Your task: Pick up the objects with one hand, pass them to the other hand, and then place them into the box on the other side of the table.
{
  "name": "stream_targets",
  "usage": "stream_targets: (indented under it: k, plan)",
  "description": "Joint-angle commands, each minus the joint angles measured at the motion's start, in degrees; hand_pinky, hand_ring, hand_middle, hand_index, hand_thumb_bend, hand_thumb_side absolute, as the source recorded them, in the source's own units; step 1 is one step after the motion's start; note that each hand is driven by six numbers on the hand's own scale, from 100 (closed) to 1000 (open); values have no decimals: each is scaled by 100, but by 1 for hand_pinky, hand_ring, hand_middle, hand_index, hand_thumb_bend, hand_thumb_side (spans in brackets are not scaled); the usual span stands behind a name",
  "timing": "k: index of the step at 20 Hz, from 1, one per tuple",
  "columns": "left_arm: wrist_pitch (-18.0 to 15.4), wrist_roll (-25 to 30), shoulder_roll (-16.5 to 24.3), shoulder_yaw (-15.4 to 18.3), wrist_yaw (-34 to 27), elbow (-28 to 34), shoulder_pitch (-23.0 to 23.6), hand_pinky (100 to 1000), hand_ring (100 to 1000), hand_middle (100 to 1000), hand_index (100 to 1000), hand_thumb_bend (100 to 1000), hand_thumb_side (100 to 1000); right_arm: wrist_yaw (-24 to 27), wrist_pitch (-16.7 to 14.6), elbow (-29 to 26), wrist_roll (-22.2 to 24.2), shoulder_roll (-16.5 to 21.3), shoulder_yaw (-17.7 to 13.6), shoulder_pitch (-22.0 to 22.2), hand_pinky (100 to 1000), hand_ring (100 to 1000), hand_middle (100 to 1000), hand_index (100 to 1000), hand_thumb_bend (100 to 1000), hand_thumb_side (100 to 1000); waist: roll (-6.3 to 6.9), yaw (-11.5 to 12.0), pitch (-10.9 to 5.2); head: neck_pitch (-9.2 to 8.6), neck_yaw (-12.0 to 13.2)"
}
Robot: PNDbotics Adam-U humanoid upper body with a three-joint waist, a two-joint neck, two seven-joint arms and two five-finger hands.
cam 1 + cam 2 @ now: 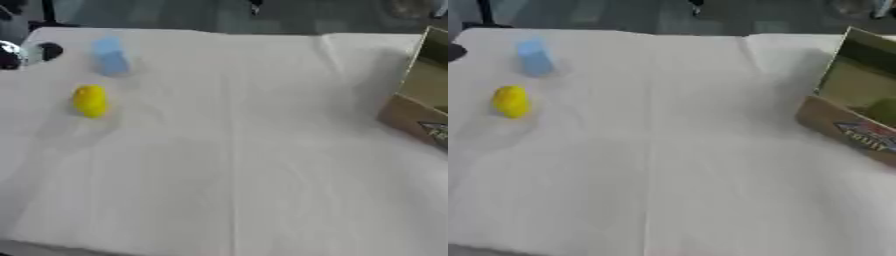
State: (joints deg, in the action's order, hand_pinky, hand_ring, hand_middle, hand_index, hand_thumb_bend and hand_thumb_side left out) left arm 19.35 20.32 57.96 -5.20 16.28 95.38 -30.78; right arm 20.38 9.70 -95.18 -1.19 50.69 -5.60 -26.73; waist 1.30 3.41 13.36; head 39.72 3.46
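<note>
Black-and-silver left hand (17, 53): only a rounded part at the far-left edge of the left eye view, above the table's far corner; cannot tell whether fingers are spread or curled.
Blue block (110, 56): standing on the cloth near the far-left corner, just right of that hand, apart from it.
Yellow object (89, 100): small, rounded, lying on the cloth just nearer than the blue block, not touching it.
White cloth (236, 150): covering the table, creased down the middle.
Cardboard box (850, 117): at the right edge, open at the top, printed label on the near wall; something greenish inside, too blurred to name.
Right hand: out of sight in both views.
</note>
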Motion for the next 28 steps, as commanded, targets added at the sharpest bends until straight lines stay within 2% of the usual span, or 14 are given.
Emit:
stream_targets:
  k: [1, 4, 8, 17, 18, 24, 28]
  plan:
    - [-29, 857, 279, -171, 186, -378, -302, 844, 805, 741, 832, 618, 458, -47, 13, -66, 33, 123, -43, -96, 970, 767, 846, 927, 100, 378, 64, -9, -81, 1, -4]
    - [-27, 1334, 218, -325, 232, -790, -543, 859, 817, 746, 828, 621, 486, -56, 26, -49, 53, 106, -35, -104, 970, 765, 845, 925, 100, 381, 66, -20, -84, -3, 9]
    - [-35, 1611, 96, -429, 297, -1178, -762, 865, 821, 746, 829, 654, 500, -74, 43, -19, 58, 94, -33, -92, 969, 763, 843, 924, 100, 389, 71, -32, -77, 14, 87]
    - [2, 1737, -131, -704, 610, -1641, -1041, 859, 815, 727, 814, 694, 514, -85, 76, 22, 75, 69, -18, -91, 969, 761, 840, 922, 100, 394, 73, -39, -80, 36, 231]
    - [5, 1741, -170, -739, 652, -1689, -1078, 855, 812, 702, 809, 697, 514, -88, 77, 25, 80, 67, -15, -89, 968, 760, 839, 921, 100, 396, 70, -39, -81, 36, 239]
    - [-28, 1805, -403, -964, 835, -1924, -1282, 840, 800, 692, 801, 693, 469, -118, 92, 57, 105, 35, -1, -79, 968, 760, 838, 920, 100, 402, 58, -50, -74, 41, 251]
    - [-16, 1807, -506, -1034, 1012, -2048, -1392, 855, 821, 727, 811, 711, 433, -138, 104, 77, 123, 13, 10, -71, 968, 760, 838, 920, 100, 407, 59, -57, -72, 53, 256]
